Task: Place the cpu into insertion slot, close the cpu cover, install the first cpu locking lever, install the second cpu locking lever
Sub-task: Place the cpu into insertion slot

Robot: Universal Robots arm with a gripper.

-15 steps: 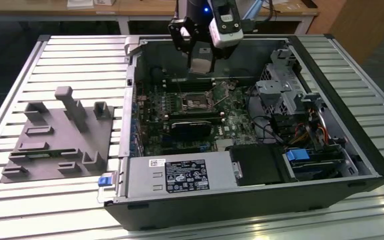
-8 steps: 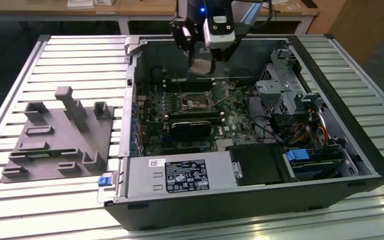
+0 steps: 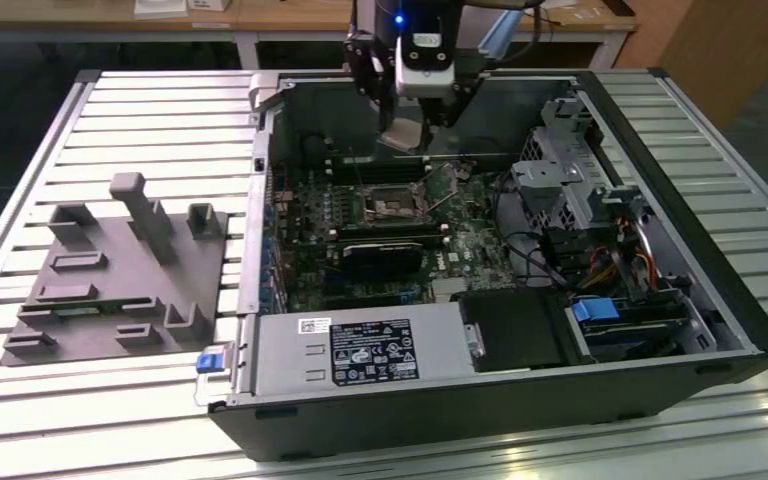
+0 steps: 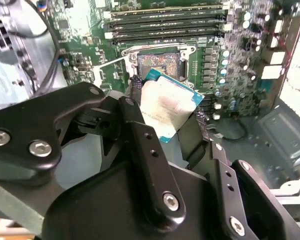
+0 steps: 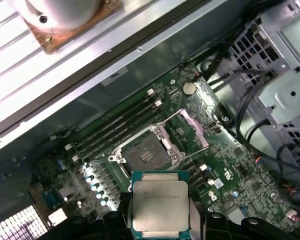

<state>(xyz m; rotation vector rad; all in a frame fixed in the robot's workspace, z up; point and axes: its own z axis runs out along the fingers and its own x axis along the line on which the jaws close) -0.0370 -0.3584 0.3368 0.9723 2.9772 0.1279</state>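
My gripper [image 3: 406,122] is shut on the cpu [image 3: 406,138], a flat silver-grey square held by two opposite edges. It hangs tilted above the motherboard inside the open computer case. In both wrist views the cpu [image 4: 167,107] [image 5: 160,202] sits between the black fingers [image 4: 134,97] [image 5: 196,216]. The insertion slot [image 3: 391,206] [image 4: 157,62] [image 5: 145,155] lies bare below and a little ahead of the chip, its pin field exposed. The cpu cover [image 5: 191,131] stands swung open at one side of the slot.
The case walls [image 3: 267,180] ring the board. Memory slots [image 5: 117,125] run beside the socket, and a black block [image 3: 384,258] sits on its near side. A drive cage [image 3: 564,185] with cables is at the exterior view's right. A grey fixture [image 3: 117,270] lies outside the case.
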